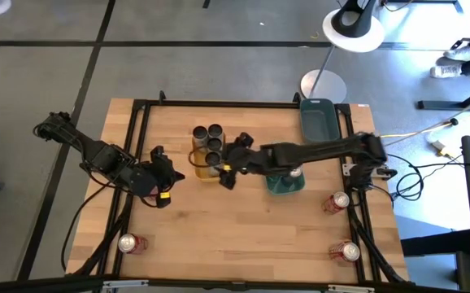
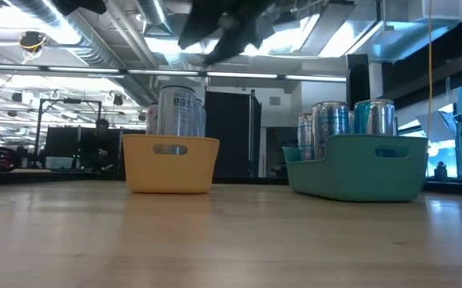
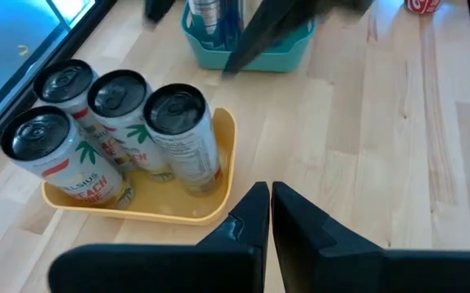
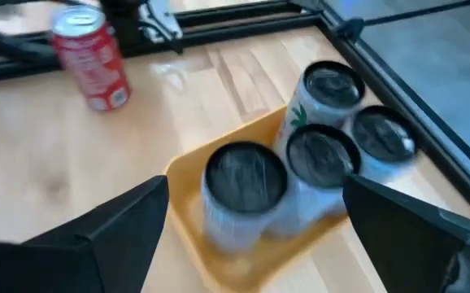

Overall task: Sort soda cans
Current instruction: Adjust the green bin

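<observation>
Several silver cans with dark tops (image 3: 121, 122) stand upright in a yellow tray (image 1: 205, 155) at the table's middle. Silver-teal cans (image 2: 351, 120) stand in a teal tray (image 1: 285, 183) to its right. Red cans stand on the table at the near left (image 1: 129, 242), right (image 1: 337, 202) and near right (image 1: 347, 252). My right gripper (image 4: 255, 183) hangs open above the yellow tray's near-right can (image 4: 243, 175), a finger off to each side, touching nothing. My left gripper (image 3: 269, 212) is shut, hovering left of and nearer than the yellow tray.
An empty dark-teal tray (image 1: 318, 118) sits at the far right of the table. Black frame rails (image 1: 137, 138) run along the table's left and right sides. Bare wood lies open across the near middle (image 1: 235, 236).
</observation>
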{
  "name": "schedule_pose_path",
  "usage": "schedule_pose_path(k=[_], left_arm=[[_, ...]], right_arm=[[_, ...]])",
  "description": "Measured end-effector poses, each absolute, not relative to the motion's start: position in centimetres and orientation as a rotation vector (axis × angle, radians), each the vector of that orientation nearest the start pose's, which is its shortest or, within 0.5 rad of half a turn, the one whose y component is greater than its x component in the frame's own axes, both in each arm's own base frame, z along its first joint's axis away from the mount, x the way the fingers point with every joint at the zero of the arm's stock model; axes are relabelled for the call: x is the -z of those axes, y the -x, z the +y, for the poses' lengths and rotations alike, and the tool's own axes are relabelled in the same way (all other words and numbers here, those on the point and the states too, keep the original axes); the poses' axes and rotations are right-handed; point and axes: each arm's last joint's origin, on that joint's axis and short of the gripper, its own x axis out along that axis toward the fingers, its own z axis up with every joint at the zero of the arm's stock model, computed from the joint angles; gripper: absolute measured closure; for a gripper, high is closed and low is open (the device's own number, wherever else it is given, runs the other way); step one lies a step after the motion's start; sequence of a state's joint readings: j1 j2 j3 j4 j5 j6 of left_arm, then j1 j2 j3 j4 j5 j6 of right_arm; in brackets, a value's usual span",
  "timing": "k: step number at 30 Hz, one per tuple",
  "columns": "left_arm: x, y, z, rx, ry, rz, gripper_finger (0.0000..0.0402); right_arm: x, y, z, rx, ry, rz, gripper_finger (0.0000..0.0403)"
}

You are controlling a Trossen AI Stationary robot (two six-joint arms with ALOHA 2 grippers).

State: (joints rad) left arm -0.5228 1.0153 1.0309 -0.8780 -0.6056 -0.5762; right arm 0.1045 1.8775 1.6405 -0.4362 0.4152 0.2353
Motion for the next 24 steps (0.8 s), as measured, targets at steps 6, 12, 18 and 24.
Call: schedule_pose_path(k=[6, 12, 18, 24], left_arm=[[-32.2, -16.8, -7.8, -0.288, 0.085, 0.666, 0.0391], [-32.2, -16.8, -7.7, -0.296, 0.081, 0.662, 0.0391], [-32.3, -16.8, -7.7, -0.317, 0.072, 0.649, 0.0391], [-32.3, -16.8, -7.6, -0.323, 0.059, 0.645, 0.0391]], right_arm=[[-33.9, -36.9, 4.3, 0.399, -0.136, 0.719, 0.0032], [-35.7, -30.1, 3.8, 0.608, -0.206, 0.937, 0.0032], [-36.1, -25.3, 3.7, 0.818, -0.243, 1.127, 0.0032], [-35.0, -23.0, 3.6, 0.850, -0.305, 1.134, 0.0032]])
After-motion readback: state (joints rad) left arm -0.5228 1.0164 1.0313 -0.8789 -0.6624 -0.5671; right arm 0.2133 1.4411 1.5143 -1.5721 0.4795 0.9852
